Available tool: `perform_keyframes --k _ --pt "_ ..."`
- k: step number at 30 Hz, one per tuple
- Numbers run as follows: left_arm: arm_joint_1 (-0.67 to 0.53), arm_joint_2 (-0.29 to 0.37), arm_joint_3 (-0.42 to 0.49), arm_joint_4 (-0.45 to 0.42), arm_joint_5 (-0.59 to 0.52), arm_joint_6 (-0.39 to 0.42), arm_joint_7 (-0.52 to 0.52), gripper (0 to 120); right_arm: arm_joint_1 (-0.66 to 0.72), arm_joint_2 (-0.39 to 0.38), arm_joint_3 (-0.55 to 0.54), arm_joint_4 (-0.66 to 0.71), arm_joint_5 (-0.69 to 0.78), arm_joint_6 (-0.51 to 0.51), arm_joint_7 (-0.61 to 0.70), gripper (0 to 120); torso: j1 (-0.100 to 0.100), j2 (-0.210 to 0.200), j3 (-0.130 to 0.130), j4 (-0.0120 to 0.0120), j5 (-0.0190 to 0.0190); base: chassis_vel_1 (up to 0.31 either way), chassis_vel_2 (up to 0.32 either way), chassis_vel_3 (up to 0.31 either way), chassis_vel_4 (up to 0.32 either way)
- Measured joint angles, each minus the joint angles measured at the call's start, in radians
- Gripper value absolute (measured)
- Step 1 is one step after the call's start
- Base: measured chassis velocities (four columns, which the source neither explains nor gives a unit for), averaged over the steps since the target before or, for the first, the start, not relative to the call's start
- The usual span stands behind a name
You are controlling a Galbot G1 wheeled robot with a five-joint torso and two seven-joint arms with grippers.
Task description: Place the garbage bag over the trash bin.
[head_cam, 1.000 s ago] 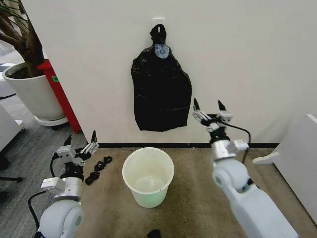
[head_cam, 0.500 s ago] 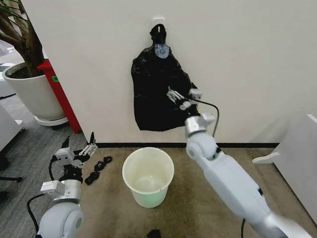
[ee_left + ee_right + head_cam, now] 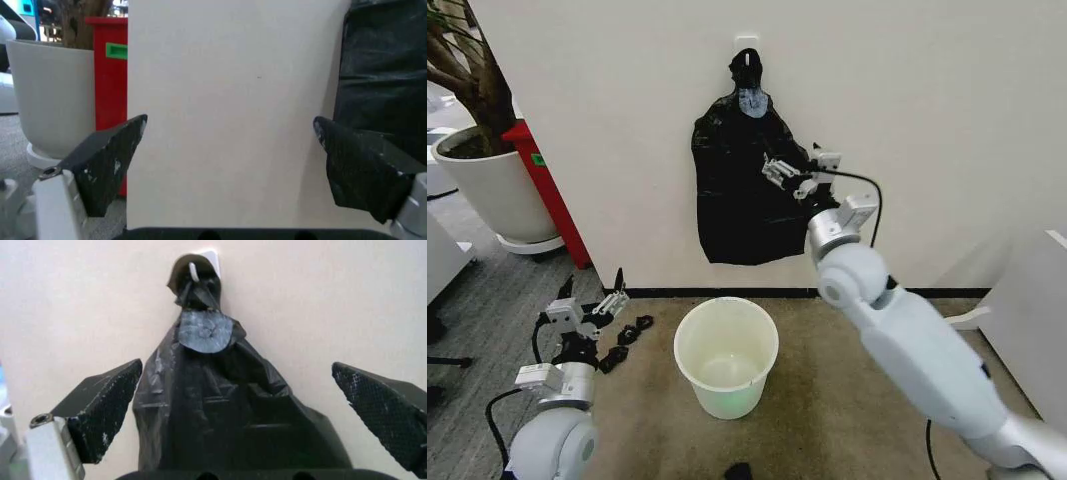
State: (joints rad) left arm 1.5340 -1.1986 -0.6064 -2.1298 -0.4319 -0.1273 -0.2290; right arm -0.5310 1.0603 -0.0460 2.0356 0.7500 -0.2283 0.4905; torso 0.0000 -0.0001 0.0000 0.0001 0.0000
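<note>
The garbage bag, a black bundle (image 3: 749, 190), hangs from a wall hook and tapers to a knotted top; it also fills the middle of the right wrist view (image 3: 227, 405). My right gripper (image 3: 795, 175) is raised in front of the bundle's upper right part, open, with its fingers (image 3: 100, 410) spread to either side of it and not touching. The cream-white trash bin (image 3: 726, 355) stands upright and empty on the floor below the bundle. Low at the left, beside the bin, my left gripper (image 3: 587, 297) is open and faces the wall (image 3: 230, 165).
A large white plant pot (image 3: 497, 185) and a red cabinet (image 3: 552, 190) stand at the left by the wall corner. Small black scraps (image 3: 627, 338) lie on the carpet left of the bin. Another black scrap (image 3: 738, 470) lies in front. White furniture (image 3: 1027, 310) stands at right.
My right arm has swung left and upward, carrying its open gripper from right of the bundle to in front of it. The left arm has barely moved.
</note>
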Motion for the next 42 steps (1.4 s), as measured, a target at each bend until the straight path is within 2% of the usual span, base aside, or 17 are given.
perform_keyframes --k 2,6,12,17,23,27,42 --pt "0.001 -0.004 0.0 0.0 0.005 -0.001 0.0 99 -0.002 -0.004 0.02 0.017 0.04 0.004 0.001 100 0.0 0.0 0.0 -0.0008 -0.0002 0.0 0.0 0.0 0.0" --pt "0.0 -0.014 0.006 0.007 0.014 -0.003 0.002 99 0.03 0.033 -0.011 -0.035 0.064 0.037 -0.005 100 0.0 0.0 0.0 -0.0003 0.0001 0.0 0.0 0.0 0.0" --pt "0.0 -0.024 0.01 0.02 0.026 -0.01 0.006 99 0.09 0.128 -0.071 -0.164 0.061 0.078 -0.006 100 0.0 0.0 0.0 0.0 0.0 0.0 0.0 0.0 0.0" --pt "-0.001 -0.021 0.007 0.027 0.027 -0.013 0.007 99 0.131 0.178 -0.077 -0.241 0.068 0.094 -0.004 100 0.0 0.0 0.0 0.0001 -0.0001 0.0 0.0 0.0 0.0" --pt "-0.004 -0.021 0.008 0.037 0.031 -0.017 0.007 99 0.199 0.231 -0.076 -0.314 0.157 0.106 0.026 100 0.0 0.0 0.0 -0.0001 0.0 0.0 0.0 0.0 0.0" --pt "-0.003 -0.025 0.011 0.042 0.036 -0.02 0.007 99 0.217 0.303 -0.058 -0.337 0.241 0.11 0.071 100 0.0 0.0 0.0 0.0 -0.0002 0.0 0.0 0.0 0.0" --pt "0.023 -0.038 0.003 0.045 0.051 -0.031 0.003 99 0.231 0.466 0.07 -0.417 0.316 0.133 0.095 100 0.0 0.0 0.0 0.0 0.0 0.0 0.0 0.0 0.0"
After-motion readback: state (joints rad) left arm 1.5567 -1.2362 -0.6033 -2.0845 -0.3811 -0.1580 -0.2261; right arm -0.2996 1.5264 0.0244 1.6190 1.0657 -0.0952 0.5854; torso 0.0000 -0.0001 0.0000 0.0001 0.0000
